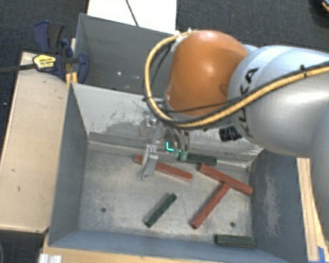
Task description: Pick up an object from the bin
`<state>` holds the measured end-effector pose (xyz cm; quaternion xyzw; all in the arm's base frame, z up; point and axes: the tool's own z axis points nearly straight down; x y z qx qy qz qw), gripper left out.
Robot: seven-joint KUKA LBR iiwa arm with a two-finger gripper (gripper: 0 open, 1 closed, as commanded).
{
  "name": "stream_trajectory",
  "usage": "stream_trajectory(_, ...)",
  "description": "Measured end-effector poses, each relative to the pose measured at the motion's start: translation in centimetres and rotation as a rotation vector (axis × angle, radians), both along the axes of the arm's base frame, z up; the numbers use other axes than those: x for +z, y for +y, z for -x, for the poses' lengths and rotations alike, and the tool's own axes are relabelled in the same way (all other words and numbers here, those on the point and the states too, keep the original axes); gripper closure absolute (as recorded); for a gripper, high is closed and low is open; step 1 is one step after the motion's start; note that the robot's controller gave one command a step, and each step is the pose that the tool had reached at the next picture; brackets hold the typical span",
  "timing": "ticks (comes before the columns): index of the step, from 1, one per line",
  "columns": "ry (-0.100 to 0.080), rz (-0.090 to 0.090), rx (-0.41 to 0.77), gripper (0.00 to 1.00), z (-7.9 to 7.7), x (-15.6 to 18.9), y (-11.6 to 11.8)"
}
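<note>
The red-brown stick (170, 171) lies flat on the floor of the grey metal bin (75, 163), close to the far wall and a little left of the middle, its length running roughly along that wall. The gripper (149, 166) is down at the stick's left end, hanging from under the arm's orange cover (202, 72). Whether the claw is spread or pressed together cannot be told from here, nor whether it grips the stick or only touches it.

Just beside the gripper on its right, hard against the far wall, lies a dark green stick (197, 159). Further right, two more red-brown sticks meet in a rough T: the slanting bar (226, 179) points towards the right wall, and the stem (209, 206) runs from it down towards the near wall. A second dark green stick (159, 209) lies alone and aslant in the middle of the floor, well apart from the gripper. A third dark green stick (234, 240) lies along the near wall, by the near right corner. All the sticks are flat on the floor; only the two in the T touch.
</note>
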<state>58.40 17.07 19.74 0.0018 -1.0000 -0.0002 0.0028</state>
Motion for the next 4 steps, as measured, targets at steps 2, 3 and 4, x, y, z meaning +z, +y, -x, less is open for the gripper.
stream_trajectory(2, -0.008, -0.001, -0.007, 1.00, -0.2, 0.5, -0.1)
stream_trajectory(3, -0.004, 0.001, -0.129, 0.00, 3.9, -5.3, -2.0)
stream_trajectory(4, -0.006, 0.000, -0.131, 0.00, 3.8, -5.1, -2.0)
